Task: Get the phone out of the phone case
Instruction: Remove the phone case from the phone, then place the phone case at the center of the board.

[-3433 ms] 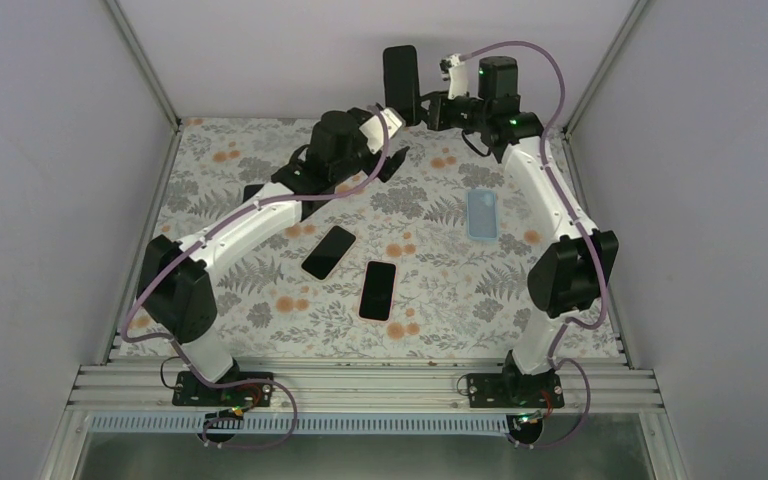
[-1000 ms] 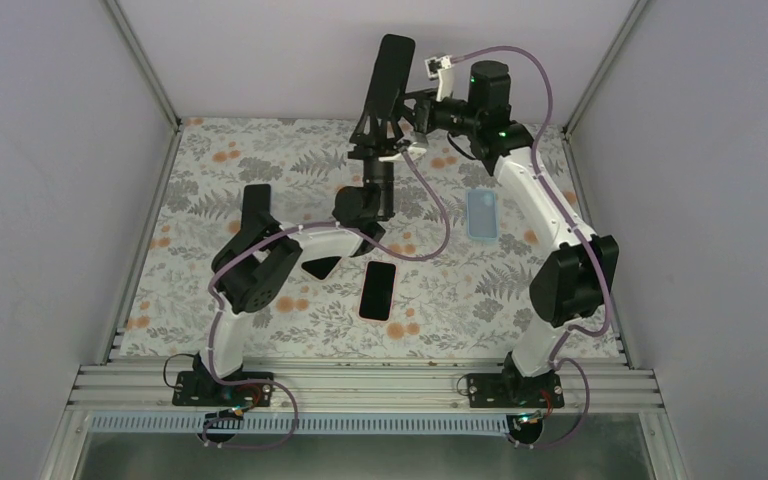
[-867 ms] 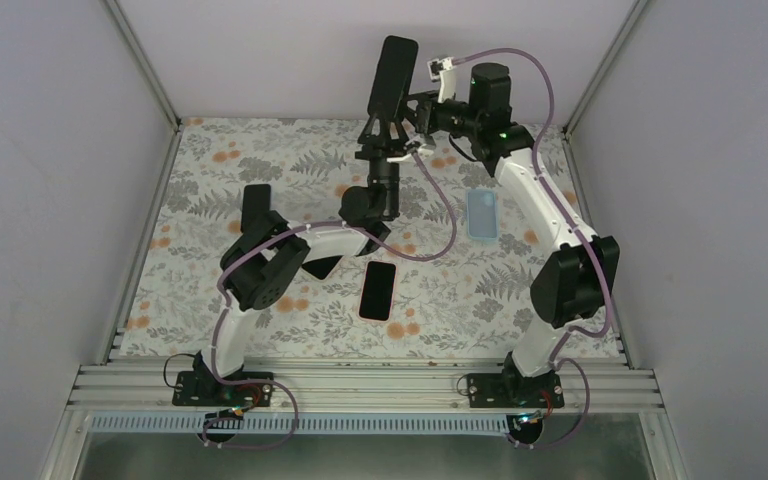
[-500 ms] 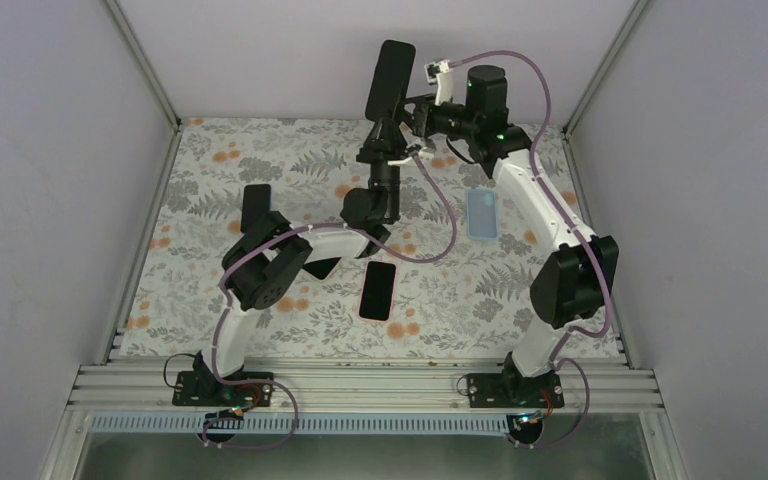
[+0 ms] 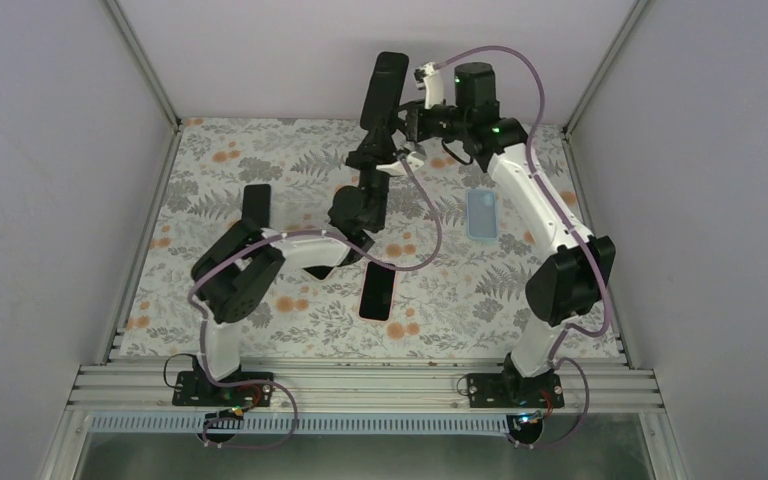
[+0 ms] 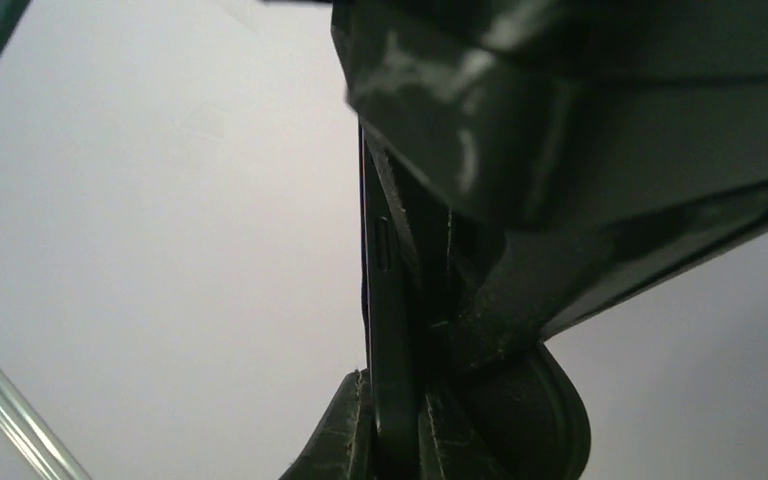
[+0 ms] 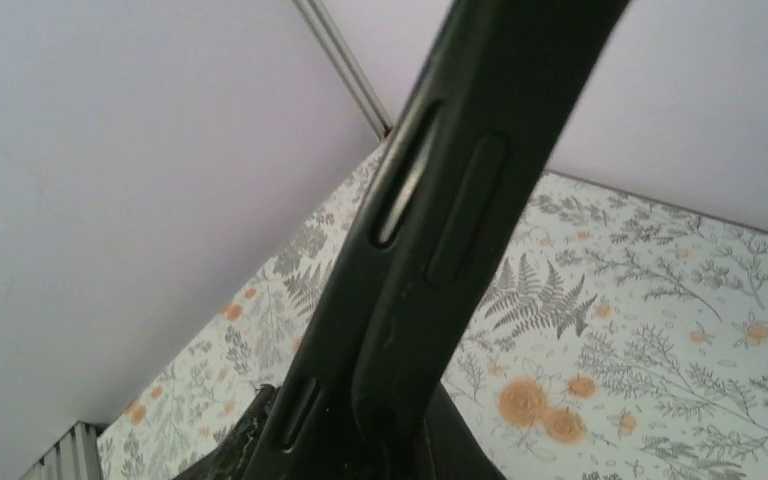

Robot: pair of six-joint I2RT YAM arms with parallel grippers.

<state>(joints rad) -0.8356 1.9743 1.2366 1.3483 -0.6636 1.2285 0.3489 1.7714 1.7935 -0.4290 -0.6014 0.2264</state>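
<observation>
Top external: phone case (image 5: 384,88) held aloft over the table (image 5: 210,150) rear, left gripper (image 5: 375,150) and right gripper (image 5: 407,125) clamped on it. Phone (image 7: 403,190) looks still seated; you've yet to peel it out.

Bright, diffuse light with soft shadows. Both my wrist views blur up close; the phone (image 6: 388,300) reads dark, with glare at upper centre.
</observation>
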